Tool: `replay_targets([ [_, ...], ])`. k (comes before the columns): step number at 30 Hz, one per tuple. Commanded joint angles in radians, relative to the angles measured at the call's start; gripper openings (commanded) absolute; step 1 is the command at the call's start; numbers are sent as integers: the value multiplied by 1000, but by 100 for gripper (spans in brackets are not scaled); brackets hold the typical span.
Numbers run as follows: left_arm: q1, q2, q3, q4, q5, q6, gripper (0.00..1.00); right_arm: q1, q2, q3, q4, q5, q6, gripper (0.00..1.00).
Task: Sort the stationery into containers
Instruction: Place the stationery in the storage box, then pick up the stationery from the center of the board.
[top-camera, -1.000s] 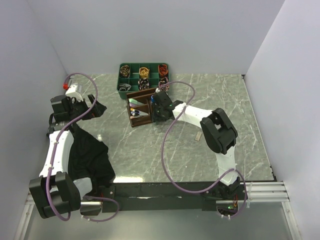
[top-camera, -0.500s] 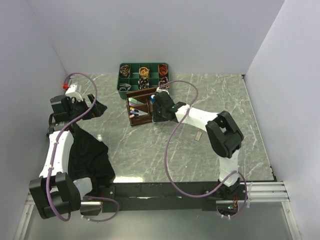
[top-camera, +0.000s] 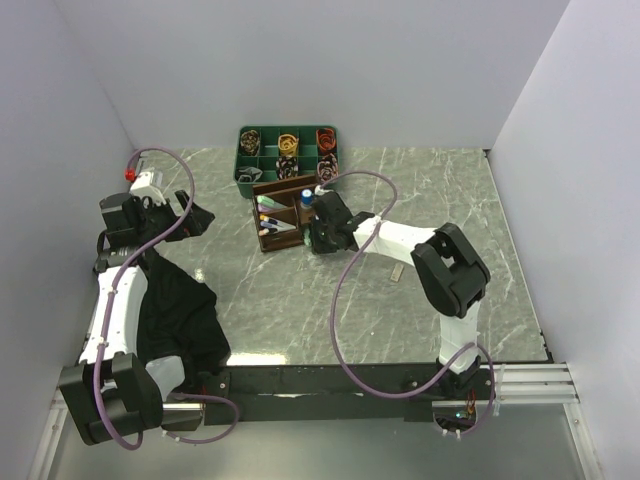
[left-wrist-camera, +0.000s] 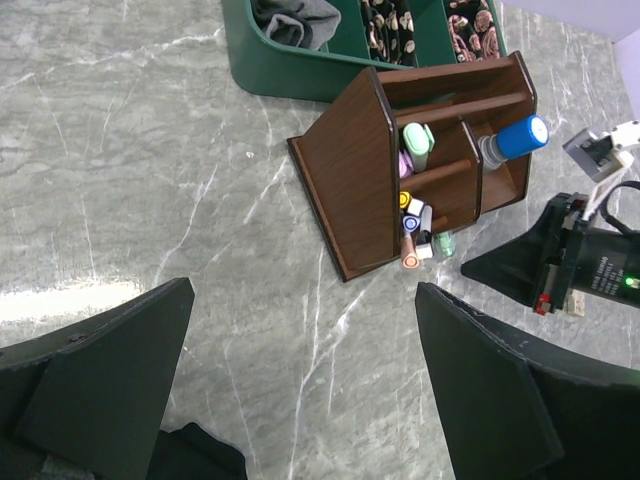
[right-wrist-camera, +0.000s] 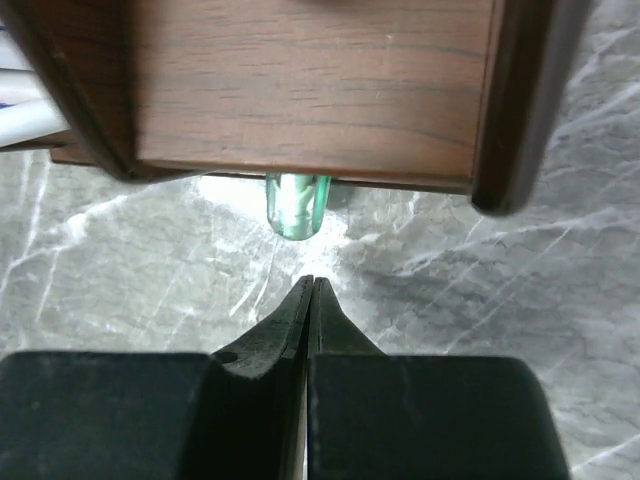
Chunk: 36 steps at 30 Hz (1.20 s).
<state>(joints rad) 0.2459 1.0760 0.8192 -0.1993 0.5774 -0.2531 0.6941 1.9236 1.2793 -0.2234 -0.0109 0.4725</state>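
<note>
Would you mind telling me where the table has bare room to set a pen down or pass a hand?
Bare table lies right of the right arm, and in the near middle between the black cloth and the purple cable. It is crowded around the brown organiser: the green tray sits just behind and the right gripper beside it.
</note>
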Motion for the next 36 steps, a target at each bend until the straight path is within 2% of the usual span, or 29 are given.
replay_targets([
  [1, 6, -25, -5, 15, 2, 8, 99, 5, 46, 75, 36, 3, -15, 0],
  [13, 15, -8, -6, 23, 1, 8, 100, 5, 98, 160, 27, 34, -14, 0],
  [20, 18, 2, 7, 28, 13, 1, 100, 5, 31, 121, 3, 16, -35, 0],
  [21, 18, 1, 15, 20, 12, 6, 99, 5, 5, 83, -8, -9, -44, 3],
  [22, 16, -1, 23, 2, 10, 12, 99, 5, -24, 57, -19, -49, -90, 16],
  [24, 16, -5, 38, -6, 6, 25, 99, 1, -130, -33, -40, -110, -173, 31],
  [25, 16, -5, 40, -5, 6, 26, 99, -2, -168, -63, -53, -139, -267, 37],
  [26, 16, -7, 43, 0, 4, 23, 99, -13, -242, -113, -92, -115, -291, 46],
  [27, 16, -4, 43, 1, -1, 17, 99, -25, -280, -138, -114, -59, -291, 51],
  [28, 16, -4, 40, 8, -8, 9, 99, -48, -316, -164, -135, -13, -228, 56],
  [30, 15, 2, 40, 29, -20, -12, 99, -177, -391, -219, -232, 54, -107, 54],
  [31, 15, 2, 37, 34, -33, -20, 99, -226, -403, -238, -273, 66, 23, 53],
  [32, 16, 4, 38, 43, -34, -26, 99, -263, -431, -276, -345, 113, 81, 53],
  [33, 15, 9, 41, 44, -36, -29, 100, -293, -446, -293, -364, 144, 101, 53],
  [34, 13, 10, 43, 46, -39, -31, 99, -292, -460, -311, -370, 175, 112, 60],
  [36, 10, 16, 51, 41, -39, -32, 99, -304, -482, -356, -386, 206, 141, 63],
])
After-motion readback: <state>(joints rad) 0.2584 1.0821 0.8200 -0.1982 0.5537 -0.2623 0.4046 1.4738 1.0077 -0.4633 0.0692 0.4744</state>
